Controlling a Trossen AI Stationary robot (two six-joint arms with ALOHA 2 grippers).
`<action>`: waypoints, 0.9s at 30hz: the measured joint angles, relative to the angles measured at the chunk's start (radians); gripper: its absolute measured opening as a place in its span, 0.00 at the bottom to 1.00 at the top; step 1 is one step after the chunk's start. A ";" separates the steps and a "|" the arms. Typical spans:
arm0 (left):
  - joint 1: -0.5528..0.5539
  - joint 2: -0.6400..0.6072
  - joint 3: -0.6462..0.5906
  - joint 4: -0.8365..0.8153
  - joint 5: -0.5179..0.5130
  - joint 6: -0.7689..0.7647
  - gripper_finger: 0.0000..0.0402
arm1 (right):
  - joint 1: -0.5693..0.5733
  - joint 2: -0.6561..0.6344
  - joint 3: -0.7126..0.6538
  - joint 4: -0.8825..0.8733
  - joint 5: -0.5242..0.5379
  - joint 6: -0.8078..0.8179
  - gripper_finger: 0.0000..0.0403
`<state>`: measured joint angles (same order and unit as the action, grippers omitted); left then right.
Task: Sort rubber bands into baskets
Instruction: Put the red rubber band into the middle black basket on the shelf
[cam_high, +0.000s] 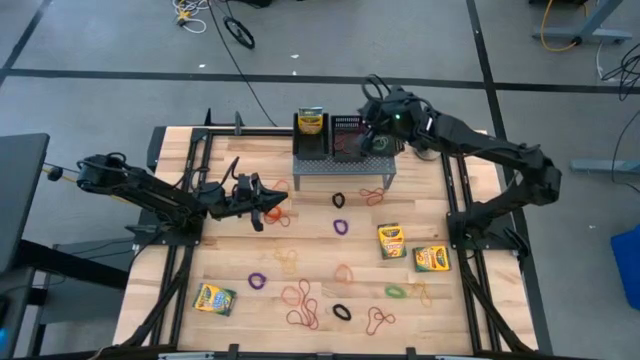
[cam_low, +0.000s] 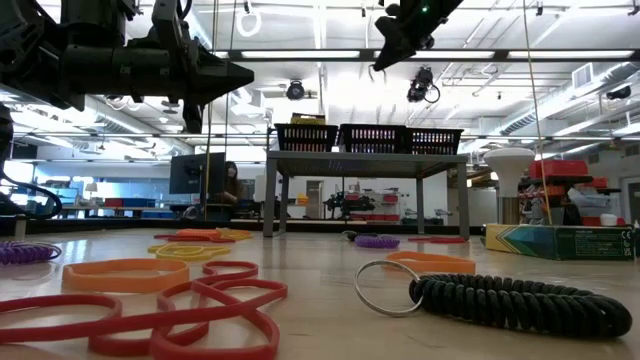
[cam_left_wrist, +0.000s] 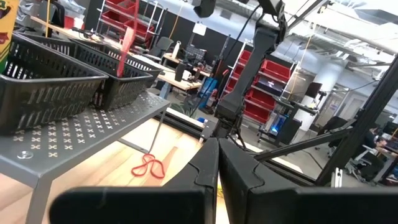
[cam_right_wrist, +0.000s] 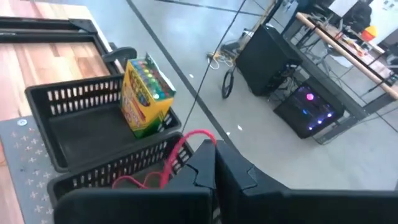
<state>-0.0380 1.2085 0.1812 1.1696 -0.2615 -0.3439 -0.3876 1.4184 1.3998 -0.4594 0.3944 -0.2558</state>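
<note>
Three black mesh baskets (cam_high: 345, 138) stand in a row on a grey perforated stand (cam_high: 340, 168) at the table's far side. The left basket (cam_right_wrist: 81, 124) holds a crayon box (cam_right_wrist: 146, 96). My right gripper (cam_right_wrist: 214, 158) hovers over the baskets, shut on a red rubber band (cam_right_wrist: 180, 152). The band also shows in the left wrist view as a red strip (cam_left_wrist: 127, 40) above the baskets. Many rubber bands (cam_high: 300, 300) lie on the table's near half. My left gripper (cam_high: 265, 205) is shut over the left middle of the table with nothing showing between its fingers. My right gripper pinches the red band's upper part (cam_right_wrist: 200, 135) between its two shut fingers. The fingers slant downward, coming from the table's right side. The band hangs slack below them. Its lower loop (cam_right_wrist: 134, 182) reaches down inside the middle basket.
Three more crayon boxes (cam_high: 390, 240) (cam_high: 431, 259) (cam_high: 214, 299) lie on the table among the bands. A red band (cam_left_wrist: 148, 165) lies in front of the stand. A black coiled band on a metal ring (cam_low: 520, 300) is close to the low camera.
</note>
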 joint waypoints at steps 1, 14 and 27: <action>0.000 0.000 0.000 0.002 0.000 0.000 0.04 | -0.003 0.004 0.000 0.003 -0.001 -0.002 0.01; 0.000 0.000 0.000 0.000 0.000 0.000 0.04 | -0.009 0.074 0.000 0.030 -0.002 0.011 0.01; 0.000 0.000 0.000 0.001 0.000 0.000 0.04 | -0.038 0.092 -0.001 -0.005 -0.014 0.030 0.01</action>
<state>-0.0380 1.2083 0.1810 1.1709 -0.2617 -0.3439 -0.4255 1.5101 1.3984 -0.4640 0.3808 -0.2260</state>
